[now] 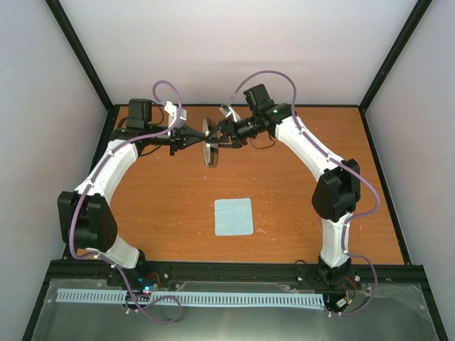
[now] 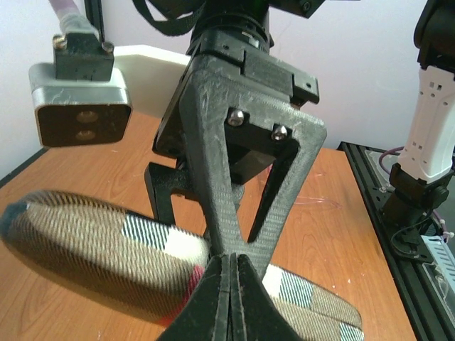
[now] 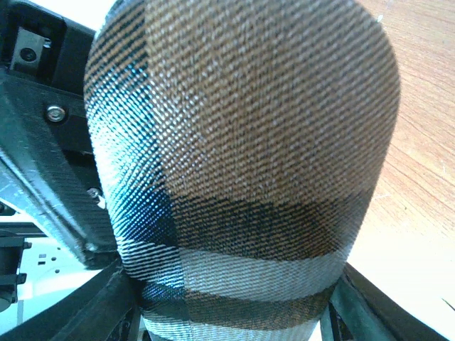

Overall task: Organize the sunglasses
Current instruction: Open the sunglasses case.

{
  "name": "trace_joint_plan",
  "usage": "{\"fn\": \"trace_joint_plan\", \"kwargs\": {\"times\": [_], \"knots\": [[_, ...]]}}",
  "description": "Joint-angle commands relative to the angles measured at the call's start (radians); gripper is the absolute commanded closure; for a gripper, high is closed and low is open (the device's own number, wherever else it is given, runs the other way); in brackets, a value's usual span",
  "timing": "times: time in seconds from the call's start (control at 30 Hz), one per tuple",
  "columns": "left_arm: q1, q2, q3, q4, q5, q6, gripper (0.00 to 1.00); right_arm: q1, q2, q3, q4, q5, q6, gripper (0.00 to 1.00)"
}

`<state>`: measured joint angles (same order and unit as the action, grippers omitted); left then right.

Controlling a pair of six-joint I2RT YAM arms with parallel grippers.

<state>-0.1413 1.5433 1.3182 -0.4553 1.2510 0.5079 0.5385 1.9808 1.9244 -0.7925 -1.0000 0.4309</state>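
Brown striped case [image 3: 242, 142] gripped by half-spread right pincer [image 3: 234, 309]; left pincer [image 2: 232, 284] clenched tight, tips against case.

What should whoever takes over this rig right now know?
Left gripper: shut, tips at the edge of the case; a pinch on it is unclear.
Right gripper: half open, gripping the case, at far centre.
Sunglasses: in no view; possibly inside the case, cannot tell.
Cloth: lies flat, apart, untouched.
Done: case grasped. Left: locate sunglasses, finish organizing.
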Motion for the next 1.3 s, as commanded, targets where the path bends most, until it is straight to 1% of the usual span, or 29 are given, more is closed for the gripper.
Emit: {"fn": "trace_joint_plan", "kwargs": {"times": [0.0, 0.43, 0.9, 1.0, 1.07, 1.1, 1.13, 1.17, 1.2, 1.27], "knots": [[-0.008, 0.049, -0.01, -0.06, -0.072, 0.059, 0.99, 0.017, -0.103, 0.049, 0.047, -0.125, 0.014, 0.97], [-0.007, 0.101, -0.021, -0.088, -0.108, 0.124, 0.99, 0.016, -0.154, 0.06, 0.085, -0.144, 0.078, 0.97], [-0.009, 0.163, -0.03, 0.007, -0.113, 0.103, 0.99, 0.025, -0.183, 0.074, 0.152, -0.146, 0.155, 0.97], [-0.009, 0.171, -0.024, 0.013, -0.126, 0.1, 0.99, 0.025, -0.186, 0.07, 0.129, -0.134, 0.141, 0.97], [-0.009, 0.166, -0.011, 0.009, -0.175, 0.087, 0.99, 0.026, -0.188, 0.067, 0.085, -0.095, 0.105, 0.97], [-0.007, 0.161, -0.004, 0.01, -0.202, 0.074, 0.92, 0.026, -0.189, 0.056, 0.076, -0.083, 0.094, 0.97], [-0.002, 0.152, 0.001, 0.017, -0.234, 0.052, 0.77, 0.024, -0.189, 0.043, 0.066, -0.068, 0.085, 0.97], [0.014, 0.137, 0.0, 0.033, -0.257, 0.026, 0.59, 0.023, -0.19, 0.026, 0.065, -0.053, 0.075, 0.97], [0.031, 0.12, -0.007, 0.054, -0.264, 0.001, 0.5, 0.021, -0.192, 0.007, 0.067, -0.044, 0.069, 0.97], [0.076, 0.08, -0.021, 0.095, -0.265, -0.039, 0.43, 0.014, -0.192, -0.031, 0.069, -0.044, 0.054, 0.97]]}}
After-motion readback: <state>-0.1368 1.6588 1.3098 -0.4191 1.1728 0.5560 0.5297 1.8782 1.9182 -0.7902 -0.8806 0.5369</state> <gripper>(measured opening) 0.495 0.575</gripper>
